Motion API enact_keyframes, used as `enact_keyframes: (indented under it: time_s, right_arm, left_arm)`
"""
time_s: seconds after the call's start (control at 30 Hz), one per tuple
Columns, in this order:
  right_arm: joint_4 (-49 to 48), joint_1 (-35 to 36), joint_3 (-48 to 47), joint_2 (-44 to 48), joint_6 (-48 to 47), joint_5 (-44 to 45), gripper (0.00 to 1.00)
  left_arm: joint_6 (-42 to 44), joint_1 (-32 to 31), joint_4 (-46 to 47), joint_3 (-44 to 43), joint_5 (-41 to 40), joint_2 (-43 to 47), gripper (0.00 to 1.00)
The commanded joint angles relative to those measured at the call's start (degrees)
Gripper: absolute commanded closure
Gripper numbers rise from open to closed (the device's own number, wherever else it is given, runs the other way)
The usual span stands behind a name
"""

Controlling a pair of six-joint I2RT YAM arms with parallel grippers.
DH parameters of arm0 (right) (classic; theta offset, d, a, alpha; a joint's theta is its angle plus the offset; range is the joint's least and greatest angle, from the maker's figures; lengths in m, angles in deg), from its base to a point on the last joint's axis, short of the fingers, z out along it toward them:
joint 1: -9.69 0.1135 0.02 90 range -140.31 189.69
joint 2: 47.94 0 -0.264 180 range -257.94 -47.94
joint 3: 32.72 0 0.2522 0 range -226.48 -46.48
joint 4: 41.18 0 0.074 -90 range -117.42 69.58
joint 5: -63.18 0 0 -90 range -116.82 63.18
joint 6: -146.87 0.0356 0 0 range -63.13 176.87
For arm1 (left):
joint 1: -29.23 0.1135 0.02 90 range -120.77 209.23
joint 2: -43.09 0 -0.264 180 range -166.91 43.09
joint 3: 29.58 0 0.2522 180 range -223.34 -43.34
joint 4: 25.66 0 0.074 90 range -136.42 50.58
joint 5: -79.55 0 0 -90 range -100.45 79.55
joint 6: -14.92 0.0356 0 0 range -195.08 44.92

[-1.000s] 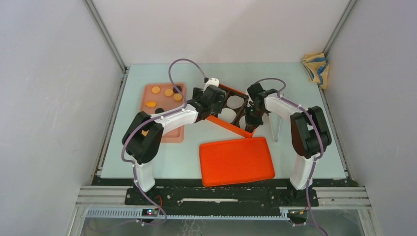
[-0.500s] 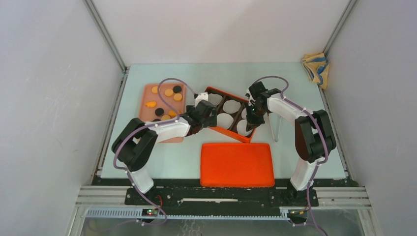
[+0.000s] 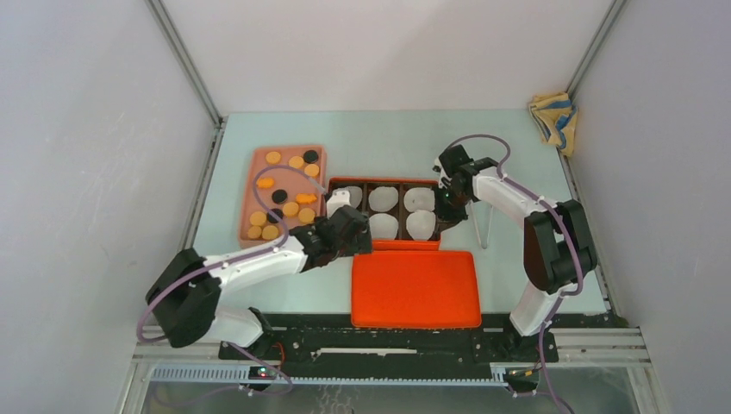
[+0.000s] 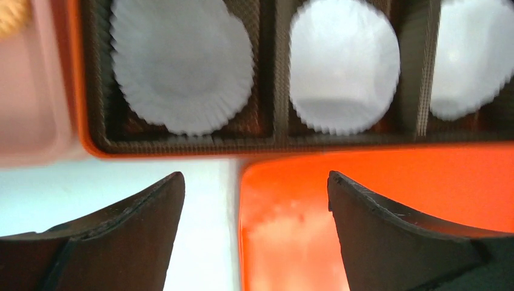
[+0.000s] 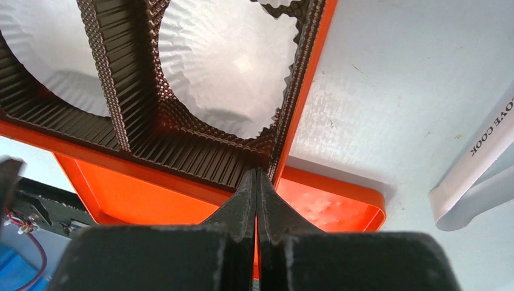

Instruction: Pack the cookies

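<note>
The ridged brown box [image 3: 384, 182] has swung square, right tool [image 5: 257, 173] clenched on its rim, left tool [image 4: 255, 177] released.

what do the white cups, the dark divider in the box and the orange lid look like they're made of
White cups: thin matte paper, judging by the crimped, pleated walls.
Dark divider: probably thin moulded plastic with a slight sheen; its surface is ribbed and diamond-embossed.
Orange lid: likely rigid plastic, smooth and glossy, with soft reflections on it.
</note>
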Motion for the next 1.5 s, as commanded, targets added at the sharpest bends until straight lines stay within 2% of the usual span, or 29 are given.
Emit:
enact_keyframes:
  time_s: [0.0, 0.13, 0.2, 0.23, 0.27, 0.33, 0.37, 0.4, 0.5, 0.53, 0.67, 0.8, 0.87, 1.0, 1.07, 1.17, 1.23, 1.37, 1.47]
  right_arm:
    - [0.83, 0.30, -0.11, 2.82, -0.28, 0.63, 1.00]
    - [1.15, 0.30, -1.49, 3.00, -0.23, -0.02, 1.00]
    - [0.90, 0.41, -3.37, 3.85, 0.09, -0.20, 1.00]
    - [0.51, 0.54, -4.34, 4.42, 0.17, -0.44, 1.00]
    - [0.23, 0.68, -5.32, 5.14, 0.10, -0.59, 1.00]
    - [-0.06, 0.90, -7.44, 6.37, 0.17, -0.52, 0.98]
    - [0.15, 0.99, -8.74, 6.78, 0.05, -0.86, 0.97]
    - [0.66, 1.00, -10.27, 7.04, 0.08, -0.98, 0.96]
    - [2.27, 1.24, -14.36, 7.06, -0.57, -1.62, 0.95]
    - [2.48, 1.34, -15.61, 6.90, -0.58, -1.58, 0.95]
    - [2.72, 1.35, -19.46, 5.21, -0.67, -3.61, 0.96]
    - [4.09, 1.67, -22.94, 1.50, -1.24, -5.37, 0.96]
    - [4.59, 1.95, -23.37, 0.36, -1.70, -5.50, 0.96]
    - [3.31, 2.14, -21.99, -0.47, -1.59, -7.75, 0.96]
    - [2.24, 2.27, -21.16, -0.60, -1.22, -8.70, 0.96]
    - [1.71, 2.76, -20.59, -1.17, -1.06, -10.49, 0.97]
    - [1.54, 3.16, -20.18, -1.09, -0.98, -11.14, 0.97]
    - [0.48, 3.55, -18.69, -0.17, -0.46, -12.57, 0.97]
    - [0.57, 3.55, -18.24, 0.15, -0.71, -12.64, 0.97]
  left_arm:
    - [-1.89, -3.66, -9.68, 2.61, 6.73, 6.17, 0.09]
    - [1.05, -3.61, -17.05, -4.21, 1.85, 12.64, 0.11]
    - [4.22, -3.48, -19.38, -10.01, -5.60, 15.93, 0.08]
    - [6.91, -3.11, -18.98, -12.75, -7.65, 16.98, 0.02]
    - [9.64, -1.75, -17.65, -14.88, -9.08, 17.54, 0.00]
    - [12.91, 3.23, -12.32, -18.02, -4.88, 17.71, 0.01]
    - [13.79, 5.93, -10.00, -18.91, -2.36, 17.40, 0.17]
    - [14.68, 8.56, -7.93, -19.95, -0.62, 16.70, 0.40]
    - [16.79, 15.09, -7.09, -25.20, 2.46, 10.85, 0.97]
    - [17.11, 16.89, -7.71, -27.57, 2.88, 8.40, 1.00]
    - [16.99, 23.53, -12.57, -37.85, 4.19, -3.77, 1.00]
    - [13.22, 29.45, -20.76, -44.34, 1.58, -12.98, 1.00]
    - [10.19, 33.67, -23.77, -42.26, 0.82, -13.69, 1.00]
    - [1.38, 42.97, -17.74, -27.78, 4.50, -6.52, 1.00]
    - [-1.43, 46.71, -16.59, -23.88, 4.46, -4.89, 1.00]
    - [-2.71, 51.03, -18.24, -22.63, -0.48, -4.55, 1.00]
    - [-3.21, 54.18, -18.59, -22.07, 0.20, -5.99, 1.00]
    - [-1.04, 57.46, -21.26, -24.98, 0.92, -13.89, 1.00]
    - [-0.75, 57.89, -24.32, -28.37, -1.81, -20.34, 1.00]
